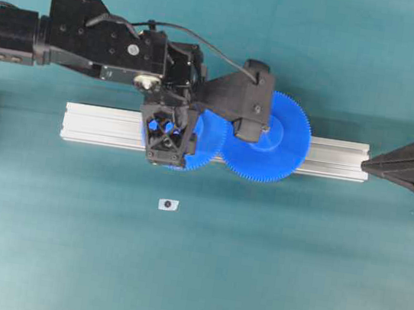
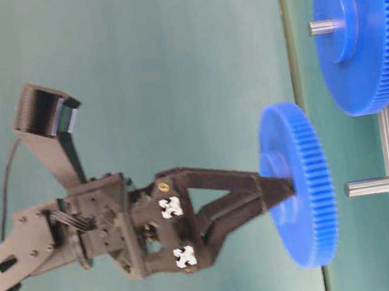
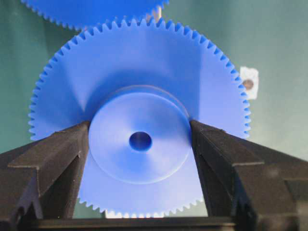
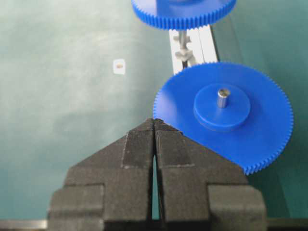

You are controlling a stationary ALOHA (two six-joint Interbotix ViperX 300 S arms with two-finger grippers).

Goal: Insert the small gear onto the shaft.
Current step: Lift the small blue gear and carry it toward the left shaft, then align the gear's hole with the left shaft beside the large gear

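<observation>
The left tool (image 2: 278, 193) grips the small gear (image 2: 299, 182) by its raised hub, fingers (image 3: 57, 159) pressed against either side, jaws spread about as wide as the hub. The gear hangs above the aluminium rail (image 1: 103, 125), near the bare shaft (image 2: 378, 185) but not on it. The larger gear (image 1: 271, 141) sits on its own pin beside it. The right tool (image 4: 154, 126) rests closed and empty beyond the rail's far end.

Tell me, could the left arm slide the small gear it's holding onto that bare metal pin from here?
Probably yes. The left gripper clamps the small gear by its hub, and the bare shaft stands free just beyond it. The large gear sits off to one side.
</observation>
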